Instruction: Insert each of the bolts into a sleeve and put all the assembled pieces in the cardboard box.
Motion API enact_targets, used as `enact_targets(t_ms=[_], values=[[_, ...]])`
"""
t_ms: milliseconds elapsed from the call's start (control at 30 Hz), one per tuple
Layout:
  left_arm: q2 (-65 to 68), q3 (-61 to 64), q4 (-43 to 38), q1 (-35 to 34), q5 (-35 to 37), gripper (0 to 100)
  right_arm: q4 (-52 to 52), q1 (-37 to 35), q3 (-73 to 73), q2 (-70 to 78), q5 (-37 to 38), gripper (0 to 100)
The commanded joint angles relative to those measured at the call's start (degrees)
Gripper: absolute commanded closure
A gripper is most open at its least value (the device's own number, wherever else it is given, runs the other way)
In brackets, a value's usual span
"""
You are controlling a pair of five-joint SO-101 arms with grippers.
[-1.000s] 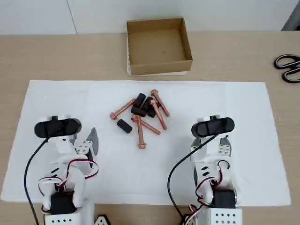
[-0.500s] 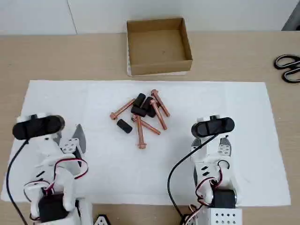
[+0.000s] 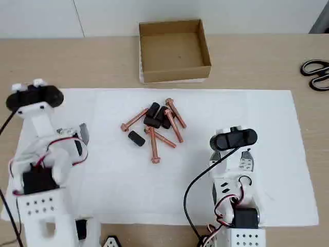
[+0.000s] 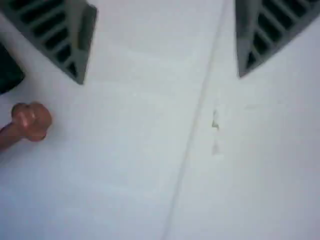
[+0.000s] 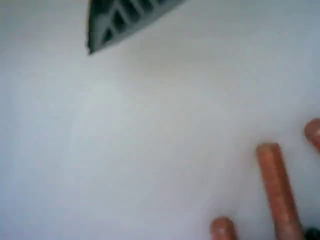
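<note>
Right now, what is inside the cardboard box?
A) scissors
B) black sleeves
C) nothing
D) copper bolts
C: the cardboard box shows only its bare floor, while the bolts and sleeves lie in a heap on the white sheet.

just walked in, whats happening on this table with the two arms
Copper bolts and black sleeves lie loose in a pile on a white sheet, none assembled yet, and the cardboard box is empty. The left hand is open over bare sheet, holding nothing. The right arm sits at the sheet's near edge.
</note>
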Motion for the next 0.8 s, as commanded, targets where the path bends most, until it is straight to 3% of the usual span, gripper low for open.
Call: enact_targets(t_ms=[0, 167, 333, 567, 767], values=[[6.1, -6.5, 2.8, -0.3, -0.6, 81, -1.1, 0.2, 0.4, -0.9, 0.3, 73.8], [10.0, -7.7, 3.3, -0.3, -2.0, 81, -1.1, 0.2, 0.4, -0.9, 0.3, 73.8], [10.4, -7.8, 3.4, -0.4, -12.4, 81, -1.1, 0.2, 0.4, -0.9, 0.4, 73.8], [10.5, -7.5, 5.8, -0.4, -12.3, 81, -0.7, 1.1, -4.4, -0.9, 0.4, 73.8], [10.5, -7.3, 7.5, -0.4, -12.3, 81, -0.7, 9.7, -16.3, -0.7, 0.5, 73.8]])
